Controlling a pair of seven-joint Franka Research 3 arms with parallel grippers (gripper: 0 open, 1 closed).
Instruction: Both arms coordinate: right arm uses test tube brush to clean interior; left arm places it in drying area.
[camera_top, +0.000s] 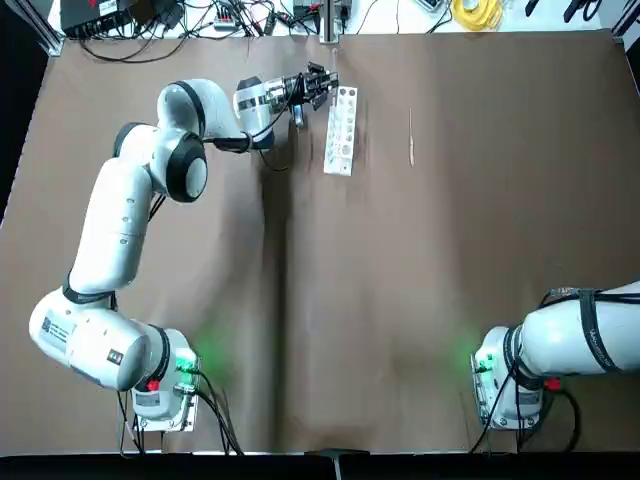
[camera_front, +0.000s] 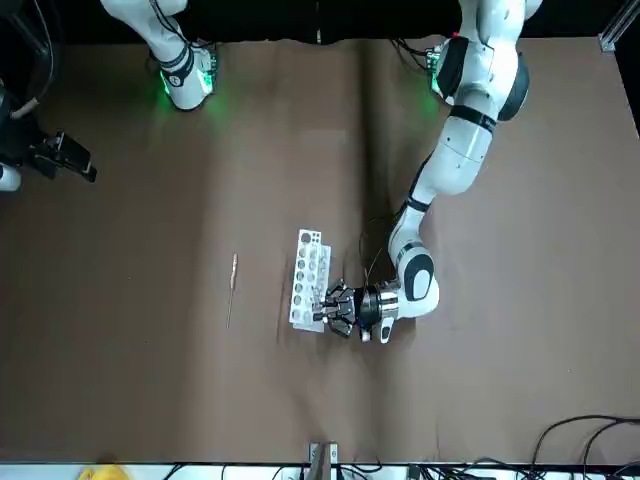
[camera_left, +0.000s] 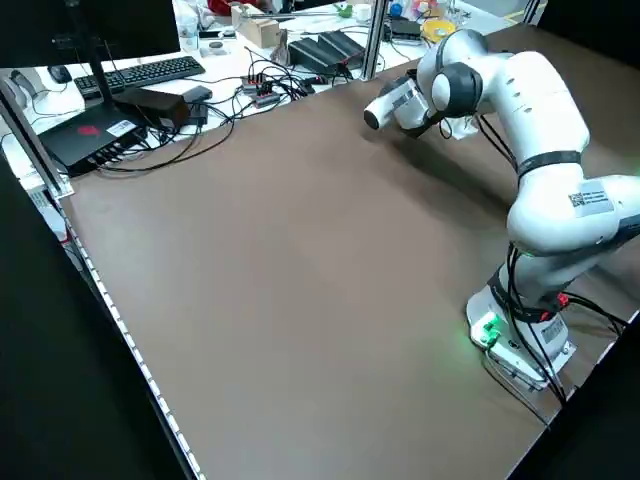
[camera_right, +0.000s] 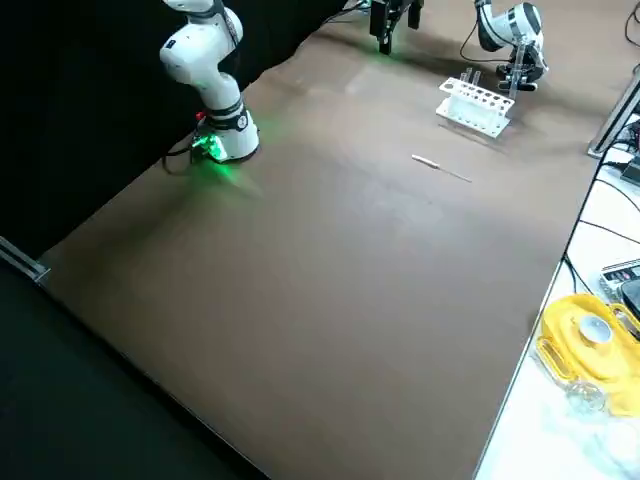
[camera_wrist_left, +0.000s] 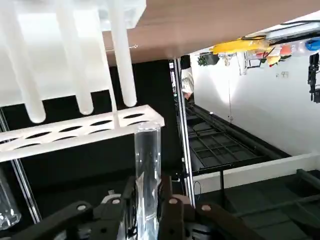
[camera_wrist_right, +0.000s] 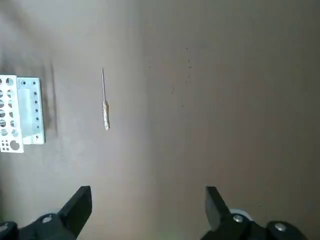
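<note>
Near right, over the bench (camera_top: 350, 320): right jaws (camera_wrist_right: 149, 200), wide apart. Farther off, lying right of the rack: thin brush (camera_top: 411, 140). Far centre, standing: white holed rack (camera_top: 341, 130). At its far left: left jaws (camera_top: 322, 84), clamped on clear test tube (camera_wrist_left: 148, 175).
</note>
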